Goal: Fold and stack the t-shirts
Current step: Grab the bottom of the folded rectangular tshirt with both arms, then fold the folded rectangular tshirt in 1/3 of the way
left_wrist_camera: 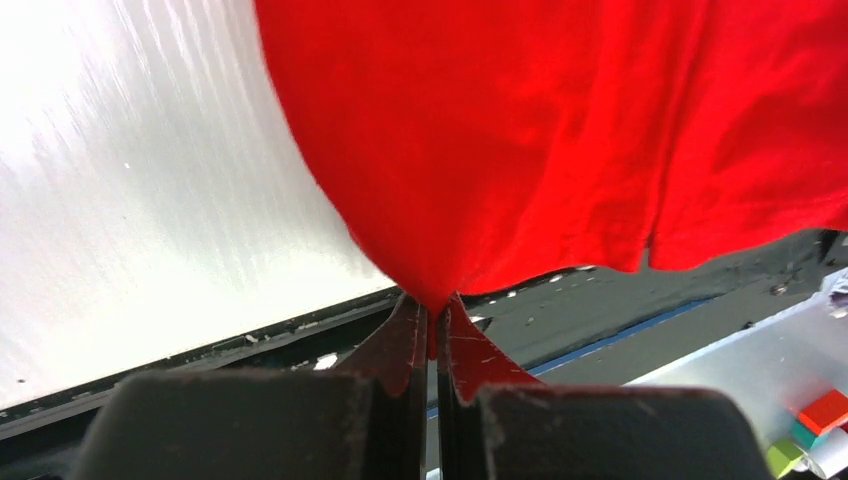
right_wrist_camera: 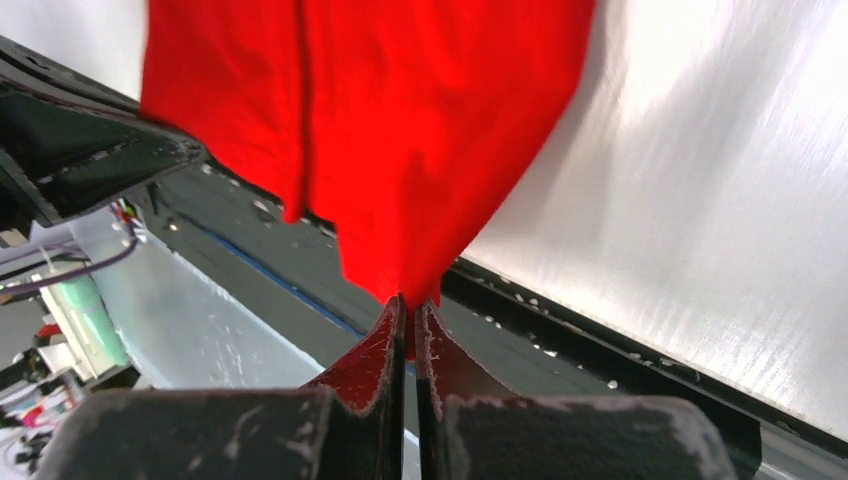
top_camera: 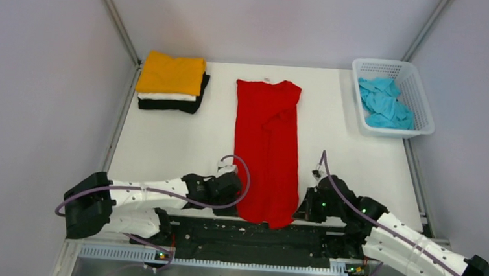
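The bright red soft cloth t-shirt (top_camera: 266, 146), laid as a narrow strip on the white table (top_camera: 163, 145), is pinched at its near hem corners by the left gripper (left_wrist_camera: 435, 305) and right gripper (right_wrist_camera: 410, 305), both clamped tight on cloth, apparently so the hem can be folded toward the collar.

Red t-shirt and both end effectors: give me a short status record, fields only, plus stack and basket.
red t-shirt: narrow lengthwise fold, centre, hem at near edge
left end effector: shut on near-left hem corner
right end effector: shut on near-right hem corner
stack: orange-yellow t-shirt on white t-shirt on black t-shirt, far left
basket: holds crumpled light blue t-shirt, far right
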`<state>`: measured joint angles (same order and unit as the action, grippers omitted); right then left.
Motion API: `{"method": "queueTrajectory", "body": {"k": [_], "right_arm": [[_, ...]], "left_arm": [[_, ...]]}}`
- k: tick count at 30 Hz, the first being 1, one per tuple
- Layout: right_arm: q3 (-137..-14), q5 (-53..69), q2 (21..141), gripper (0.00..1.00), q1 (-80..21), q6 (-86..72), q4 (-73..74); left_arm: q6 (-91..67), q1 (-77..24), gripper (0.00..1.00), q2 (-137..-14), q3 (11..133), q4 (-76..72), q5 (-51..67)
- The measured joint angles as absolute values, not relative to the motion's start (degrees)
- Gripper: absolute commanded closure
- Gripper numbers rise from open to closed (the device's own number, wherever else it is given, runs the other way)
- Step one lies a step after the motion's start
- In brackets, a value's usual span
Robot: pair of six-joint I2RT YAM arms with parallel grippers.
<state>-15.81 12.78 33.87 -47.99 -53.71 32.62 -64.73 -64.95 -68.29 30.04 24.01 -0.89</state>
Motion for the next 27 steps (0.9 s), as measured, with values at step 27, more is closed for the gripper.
{"method": "queueTrajectory", "body": {"k": [27], "right_arm": [[-43.22,-5.56,67.59,1.0,-31.7,-37.74,12.51]], "left_arm": [[-40.73,-33.1,1.0,-89.76,64.42,25.1,2.13]]}}
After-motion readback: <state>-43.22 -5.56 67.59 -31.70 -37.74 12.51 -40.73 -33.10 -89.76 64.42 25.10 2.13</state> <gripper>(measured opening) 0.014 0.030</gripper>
